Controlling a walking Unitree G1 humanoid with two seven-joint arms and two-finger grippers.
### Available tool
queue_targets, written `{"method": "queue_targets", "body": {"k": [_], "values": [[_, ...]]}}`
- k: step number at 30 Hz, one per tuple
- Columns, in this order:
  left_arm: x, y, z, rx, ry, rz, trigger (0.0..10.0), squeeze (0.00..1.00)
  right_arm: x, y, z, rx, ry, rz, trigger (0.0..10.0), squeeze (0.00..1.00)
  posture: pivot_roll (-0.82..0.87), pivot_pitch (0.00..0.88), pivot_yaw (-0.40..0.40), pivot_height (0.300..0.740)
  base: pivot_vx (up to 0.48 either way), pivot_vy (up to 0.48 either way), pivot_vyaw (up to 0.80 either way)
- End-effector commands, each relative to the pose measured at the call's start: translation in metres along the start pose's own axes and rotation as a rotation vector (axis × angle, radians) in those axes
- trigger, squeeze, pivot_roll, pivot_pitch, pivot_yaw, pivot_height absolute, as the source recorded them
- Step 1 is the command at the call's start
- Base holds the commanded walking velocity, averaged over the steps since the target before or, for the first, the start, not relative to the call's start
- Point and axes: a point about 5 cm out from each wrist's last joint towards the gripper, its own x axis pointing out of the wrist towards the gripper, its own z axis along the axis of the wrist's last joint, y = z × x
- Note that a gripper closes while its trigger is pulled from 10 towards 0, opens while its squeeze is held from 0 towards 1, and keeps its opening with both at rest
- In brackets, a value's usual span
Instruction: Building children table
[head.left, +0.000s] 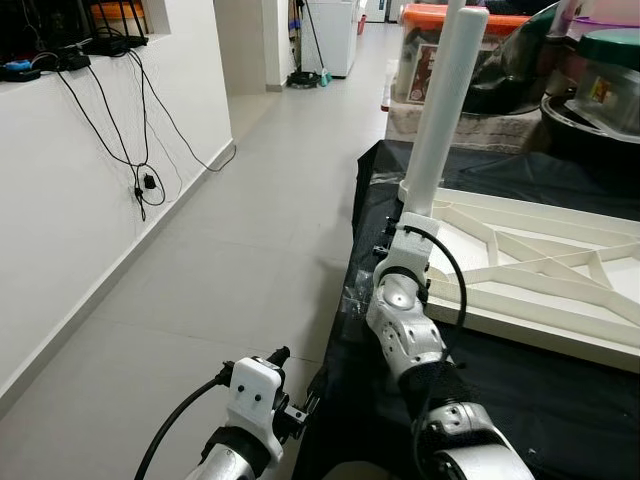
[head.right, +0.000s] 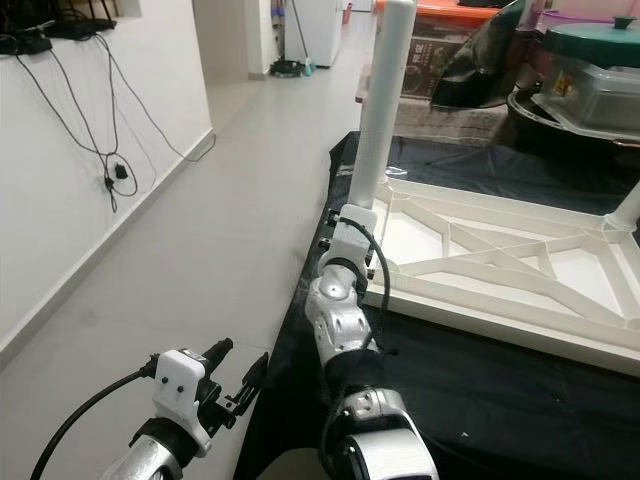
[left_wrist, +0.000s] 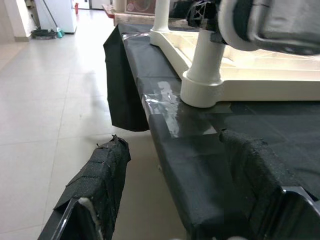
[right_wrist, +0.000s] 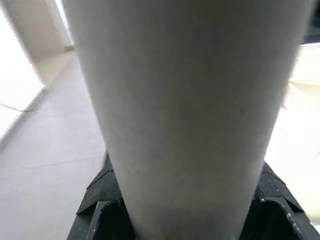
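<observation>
One leg (head.left: 443, 95) stands upright in the near-left corner socket of the upturned tabletop (head.left: 540, 262), and my right gripper (right_wrist: 185, 210) has its padded fingers closed around that leg low down, just above the socket (left_wrist: 202, 90). From my left wrist the socket's collar sits flat on the black sheet (head.left: 520, 400) that covers the work surface, with the leg rising straight out of it, so I judge this leg is in or nearly in, though I cannot tell from here whether it is pushed fully home. A second white post (head.right: 625, 210) shows at the far-right side of the tabletop, which suggests another leg is already fitted there; another leg stands in the far-left corner, but the near-right corner is out of my sight, so I cannot count what remains. My left gripper (left_wrist: 175, 200) hangs low beside the near edge of the sheet, off the tabletop's corner, its two fingers spread wide with nothing between them. Left to do, as I judge it: confirm this leg is seated, fit any missing legs, then turn the table upright.
</observation>
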Motion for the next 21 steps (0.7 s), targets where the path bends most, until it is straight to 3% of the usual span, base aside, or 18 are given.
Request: {"method": "queue_targets", "body": {"k": [1, 4, 6, 10, 11, 14, 15, 17, 20, 21], "values": [[-0.002, 0.001, -0.005, -0.014, 0.026, 0.001, 10.0, 0.00, 0.002, -0.018, 0.008, 0.101, -0.017, 0.096, 0.0, 0.00, 0.02, 0.000, -0.022, 0.740, 0.000, 0.000, 0.00], [-0.002, 0.001, -0.005, -0.014, 0.027, 0.000, 10.0, 0.00, 0.002, -0.031, 0.005, 0.085, 0.001, 0.123, 0.0, 0.00, 0.01, 0.000, -0.016, 0.740, 0.000, 0.000, 0.00], [-0.002, 0.001, -0.005, -0.012, 0.028, -0.001, 10.0, 0.00, -0.001, -0.058, -0.001, 0.049, 0.019, 0.149, 0.0, 0.00, 0.01, 0.000, -0.007, 0.740, 0.000, 0.000, 0.00], [-0.002, 0.001, -0.005, -0.012, 0.029, -0.001, 10.0, 0.00, -0.003, -0.066, -0.003, 0.045, 0.028, 0.166, 0.0, 0.00, 0.01, 0.000, -0.007, 0.740, 0.000, 0.000, 0.00], [-0.003, 0.001, -0.005, -0.010, 0.029, -0.002, 10.0, 0.00, -0.005, -0.075, -0.005, 0.029, 0.042, 0.183, 0.0, 0.00, 0.01, 0.000, -0.007, 0.740, 0.000, 0.000, 0.00], [-0.003, 0.001, -0.005, -0.010, 0.029, -0.002, 10.0, 0.00, -0.005, -0.075, -0.005, 0.029, 0.042, 0.183, 0.0, 0.00, 0.01, 0.000, -0.007, 0.740, 0.000, 0.000, 0.00], [-0.003, 0.001, -0.005, -0.010, 0.030, -0.003, 10.0, 0.00, -0.008, -0.089, -0.008, 0.021, 0.084, 0.251, 0.0, 0.00, 0.00, 0.000, -0.003, 0.740, 0.000, 0.000, 0.00], [-0.003, 0.001, -0.005, -0.010, 0.030, -0.003, 10.0, 0.00, -0.008, -0.089, -0.008, 0.021, 0.084, 0.251, 0.0, 0.00, 0.00, 0.000, -0.003, 0.740, 0.000, 0.000, 0.00], [-0.003, 0.001, -0.006, -0.014, 0.031, -0.005, 10.0, 0.00, -0.020, -0.132, -0.009, -0.076, 0.261, 0.541, 0.0, 0.00, 0.00, 0.000, -0.003, 0.740, 0.000, 0.000, 0.00], [-0.003, 0.001, -0.006, -0.014, 0.031, -0.005, 10.0, 0.00, -0.020, -0.132, -0.009, -0.076, 0.261, 0.541, 0.0, 0.00, 0.00, 0.000, -0.003, 0.740, 0.000, 0.000, 0.00]]}}
